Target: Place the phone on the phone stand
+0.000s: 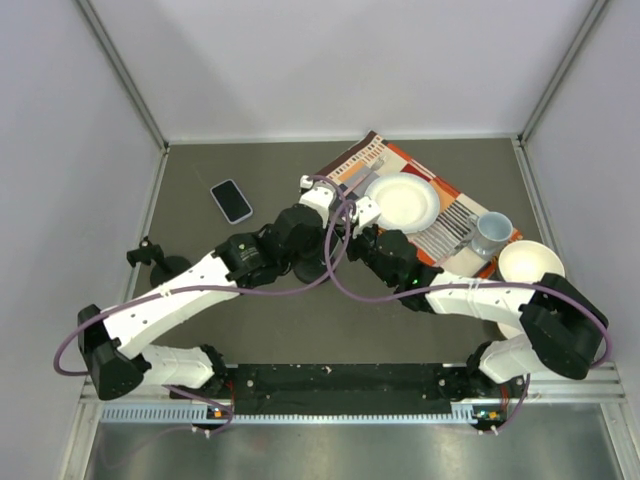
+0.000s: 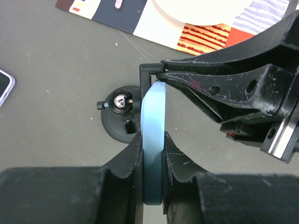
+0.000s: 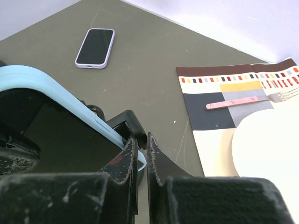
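Closest to us are the two black fingers of the left claw [image 2: 153,144]. They squeeze the flat front and back of a blue phone [image 2: 154,112], which stands on its edge up in the air. Over on the left a second phone [image 3: 95,47] lies flat on the table [image 3: 154,60], well away from the claws, and nothing touches it. Just left of the blue phone and lower down sits the phone stand [image 2: 117,122], a round black foot with a shiny little ball on top. The blue phone is not on it yet. On the right, the right claw [image 3: 141,149] is pinched tight on the black clamp of the phone stand, so only the left claw holds the phone. Further right are a stripy mat [image 3: 210,116] and a white plate [image 3: 271,140], out of the way.

To do this bit well, I think the two claws must work together and slowly, or the phone could twist or slip. It needs to slide a little to the left until it is right above the stand, then go straight down. I cannot tell how the phone clips on, so go gently. Only let go when the phone sits firm, one claw first and then the other
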Robot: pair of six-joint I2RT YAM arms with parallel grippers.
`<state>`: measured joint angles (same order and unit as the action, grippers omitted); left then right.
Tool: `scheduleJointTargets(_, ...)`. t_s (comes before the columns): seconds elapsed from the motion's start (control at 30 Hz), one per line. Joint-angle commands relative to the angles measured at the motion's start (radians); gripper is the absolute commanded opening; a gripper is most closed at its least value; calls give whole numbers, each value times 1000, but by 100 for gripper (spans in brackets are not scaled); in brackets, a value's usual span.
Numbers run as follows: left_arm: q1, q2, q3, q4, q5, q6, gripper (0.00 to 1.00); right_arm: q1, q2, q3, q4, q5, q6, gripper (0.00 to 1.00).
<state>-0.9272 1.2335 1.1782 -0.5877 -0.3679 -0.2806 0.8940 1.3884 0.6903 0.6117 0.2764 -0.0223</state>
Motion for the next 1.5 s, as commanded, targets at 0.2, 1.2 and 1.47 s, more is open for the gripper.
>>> scheduleJointTargets(0.2,-19,147,147,-554,-318,-69,0,12,-48,-18,186,380,-206,0)
scheduleJointTargets(1.2,48,118,166,-434,-25,23,0,-102,-218,25,-305,-394,93,30)
scheduleJointTargets(1.47,47,-54,89,-354,220,234,0,-161,-290,-136,-146,-891,39,67)
